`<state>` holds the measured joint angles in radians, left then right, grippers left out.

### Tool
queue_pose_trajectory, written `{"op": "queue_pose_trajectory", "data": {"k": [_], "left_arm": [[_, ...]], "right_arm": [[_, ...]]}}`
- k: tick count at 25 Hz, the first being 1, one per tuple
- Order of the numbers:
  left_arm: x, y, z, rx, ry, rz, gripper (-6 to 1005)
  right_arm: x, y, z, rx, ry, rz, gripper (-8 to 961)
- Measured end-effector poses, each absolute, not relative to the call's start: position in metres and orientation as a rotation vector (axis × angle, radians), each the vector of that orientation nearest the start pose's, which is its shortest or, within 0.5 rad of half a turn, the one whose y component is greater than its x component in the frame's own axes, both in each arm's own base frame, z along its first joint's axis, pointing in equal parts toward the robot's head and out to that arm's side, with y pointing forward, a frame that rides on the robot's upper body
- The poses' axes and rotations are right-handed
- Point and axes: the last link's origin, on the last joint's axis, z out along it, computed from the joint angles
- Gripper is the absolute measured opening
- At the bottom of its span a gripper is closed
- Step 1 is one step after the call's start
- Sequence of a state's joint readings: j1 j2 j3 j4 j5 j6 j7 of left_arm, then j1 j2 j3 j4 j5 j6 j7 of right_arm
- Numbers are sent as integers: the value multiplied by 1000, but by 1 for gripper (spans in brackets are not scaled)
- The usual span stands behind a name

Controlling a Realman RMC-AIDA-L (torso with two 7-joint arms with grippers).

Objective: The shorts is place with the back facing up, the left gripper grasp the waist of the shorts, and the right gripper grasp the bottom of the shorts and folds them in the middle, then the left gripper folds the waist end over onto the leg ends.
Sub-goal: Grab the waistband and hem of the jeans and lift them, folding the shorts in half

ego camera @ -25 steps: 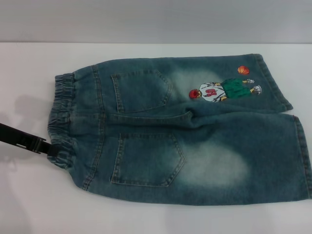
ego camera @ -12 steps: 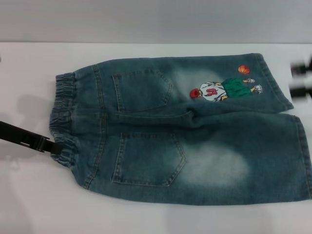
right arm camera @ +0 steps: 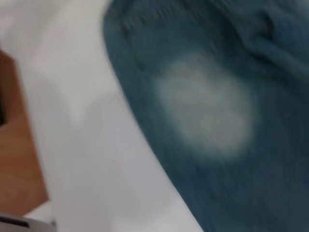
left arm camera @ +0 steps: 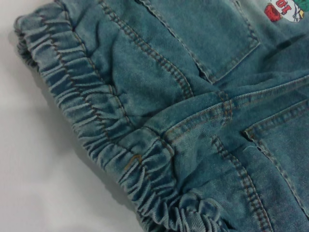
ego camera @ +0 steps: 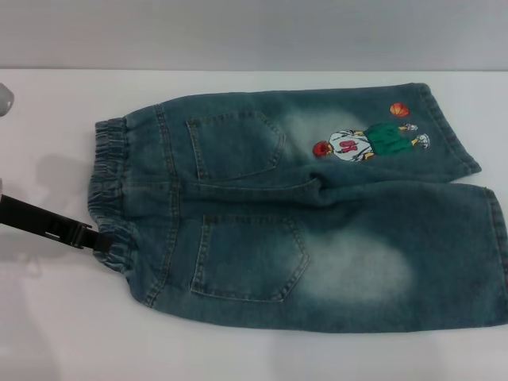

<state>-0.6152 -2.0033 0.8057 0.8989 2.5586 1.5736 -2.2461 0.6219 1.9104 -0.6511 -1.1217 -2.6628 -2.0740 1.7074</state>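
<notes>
The shorts [ego camera: 302, 214] lie flat on the white table [ego camera: 48, 333], back up, with both patch pockets and the embroidered player [ego camera: 365, 143] showing. The ruffled waist [ego camera: 111, 190] points left and the leg ends [ego camera: 496, 254] reach the right edge of the head view. My left gripper [ego camera: 94, 238] comes in from the left as a black claw and touches the near corner of the waist, where the elastic bunches. The left wrist view looks closely at the waistband [left arm camera: 96, 130]. The right gripper is out of the head view; its wrist view shows the faded denim patch [right arm camera: 207, 111] from above.
A pale grey object [ego camera: 4, 99] pokes in at the far left edge of the table. The right wrist view shows a brown wooden surface [right arm camera: 14, 159] beyond the table's side. A grey wall runs behind the table.
My left gripper has pushed rightward at the waist corner, and the whole shorts have slid a little to the right. The blurred right gripper seen at the right edge half a second ago is gone.
</notes>
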Motion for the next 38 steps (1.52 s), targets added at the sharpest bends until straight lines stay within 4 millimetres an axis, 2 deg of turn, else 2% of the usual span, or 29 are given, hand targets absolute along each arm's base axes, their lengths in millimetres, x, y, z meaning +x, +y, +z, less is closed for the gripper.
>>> {"op": "queue_pose_trajectory", "data": {"k": [5, 9, 10, 14, 19, 27, 38], "left_arm": [[-285, 352, 41, -2518, -1411, 160, 46], [-283, 353, 39, -2523, -1411, 156, 46], [-282, 353, 38, -2524, -1414, 156, 46], [-282, 353, 37, -2524, -1419, 154, 46], [-282, 353, 38, -2524, -1421, 154, 46], [-282, 353, 39, -2520, -1425, 150, 46], [-283, 355, 41, -2510, -1424, 149, 45]], "right_arm": [[309, 303, 121, -2832, 897, -455, 629], [319, 300, 118, -2800, 934, -482, 630], [328, 297, 115, -2766, 972, -513, 629], [335, 294, 112, -2745, 996, -520, 629], [338, 294, 105, -2752, 1011, -523, 629], [332, 300, 98, -2767, 973, -523, 630], [330, 301, 90, -2820, 982, -595, 629]]}}
